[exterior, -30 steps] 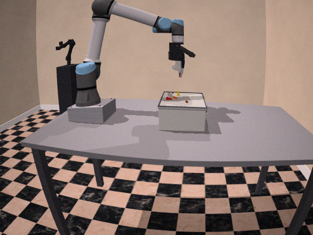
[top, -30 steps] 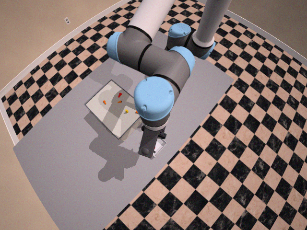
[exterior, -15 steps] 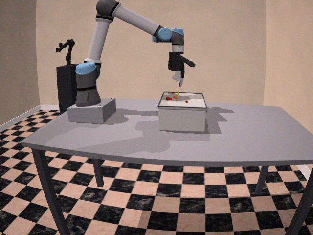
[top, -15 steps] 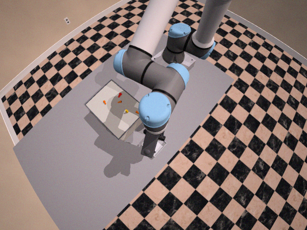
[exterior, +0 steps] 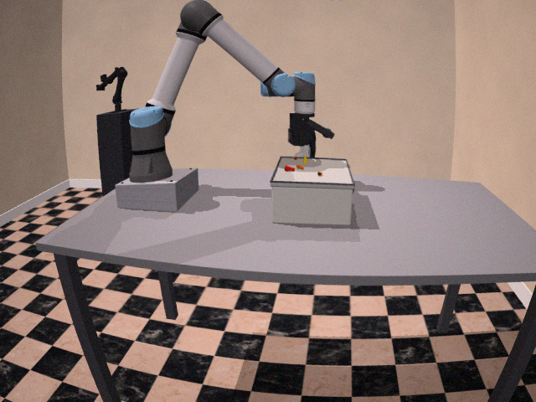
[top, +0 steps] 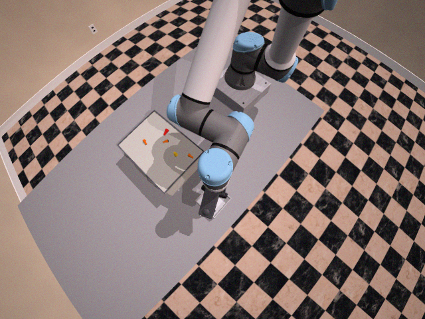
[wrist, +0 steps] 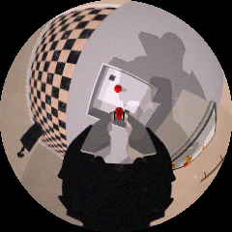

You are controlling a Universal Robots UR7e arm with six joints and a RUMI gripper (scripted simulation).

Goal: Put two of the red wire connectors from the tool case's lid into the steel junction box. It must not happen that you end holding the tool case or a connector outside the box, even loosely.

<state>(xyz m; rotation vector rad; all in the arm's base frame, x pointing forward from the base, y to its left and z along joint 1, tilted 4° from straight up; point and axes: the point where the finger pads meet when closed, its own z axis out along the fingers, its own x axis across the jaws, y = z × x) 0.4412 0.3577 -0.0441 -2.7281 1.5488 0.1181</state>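
Observation:
My gripper point(wrist: 119, 111) point(exterior: 301, 152) is shut on a red wire connector point(wrist: 119, 113) and holds it low over the steel junction box point(wrist: 99, 93) point(top: 220, 205). A second red connector point(wrist: 118, 89) lies inside the box. In the exterior view the box is hidden behind the tool case. The tool case's white lid point(top: 137, 147) point(exterior: 334, 175) stands to the left of the box. One more red connector point(top: 166, 131) point(exterior: 289, 167) lies on it, near its back edge.
Three orange connectors point(top: 144, 141) point(top: 165, 140) point(top: 190, 155) and a yellow one point(top: 175, 153) point(exterior: 305, 160) also lie on the lid. The arm's base block point(exterior: 156, 192) stands at the table's back. The box sits close to the table's right edge.

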